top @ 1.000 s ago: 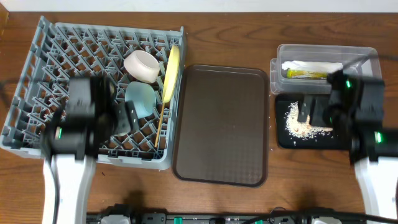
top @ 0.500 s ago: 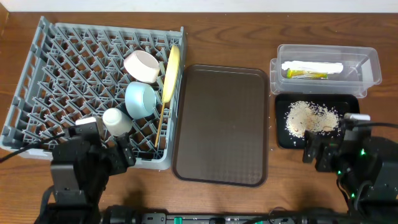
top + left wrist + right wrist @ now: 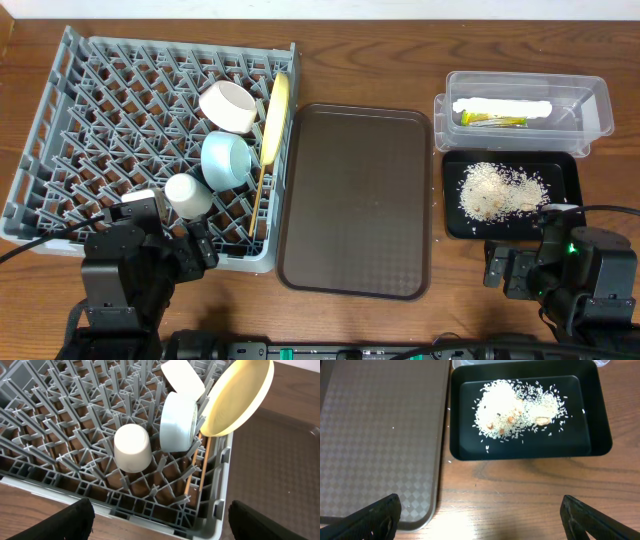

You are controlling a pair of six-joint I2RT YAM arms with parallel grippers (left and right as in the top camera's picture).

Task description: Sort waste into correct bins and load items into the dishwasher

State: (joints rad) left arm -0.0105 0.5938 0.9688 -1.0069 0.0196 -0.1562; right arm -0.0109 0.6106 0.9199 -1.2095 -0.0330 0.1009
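Note:
The grey dish rack [image 3: 60, 110] [image 3: 60, 415] holds the white bowl [image 3: 228, 105] [image 3: 181, 374], the light blue bowl [image 3: 226, 158] [image 3: 178, 422], the small white cup [image 3: 186, 193] [image 3: 132, 448], the yellow plate [image 3: 277, 115] [image 3: 240, 396] on edge, and the chopsticks [image 3: 258, 195] [image 3: 196, 471]. The clear tub [image 3: 592, 105] holds the white napkin [image 3: 502, 106] and the green-yellow wrapper [image 3: 493, 121]. The black tray [image 3: 566, 175] [image 3: 590, 425] holds the rice scraps [image 3: 497, 190] [image 3: 512, 407]. My left gripper [image 3: 160, 255] [image 3: 160, 525] is open and empty at the rack's near edge. My right gripper [image 3: 515, 272] [image 3: 480, 517] is open and empty over the table, in front of the black tray.
A large brown serving tray [image 3: 355, 200] [image 3: 375, 435] lies bare between the rack and the bins. Its corner shows in the left wrist view [image 3: 280, 460]. Bare wooden table lies in front of the bins and the rack.
Both arms have drawn back from over the rack and the black tray to the table's near edge. The white cup now stands uncovered in the rack. The rice lies uncovered in the black tray.

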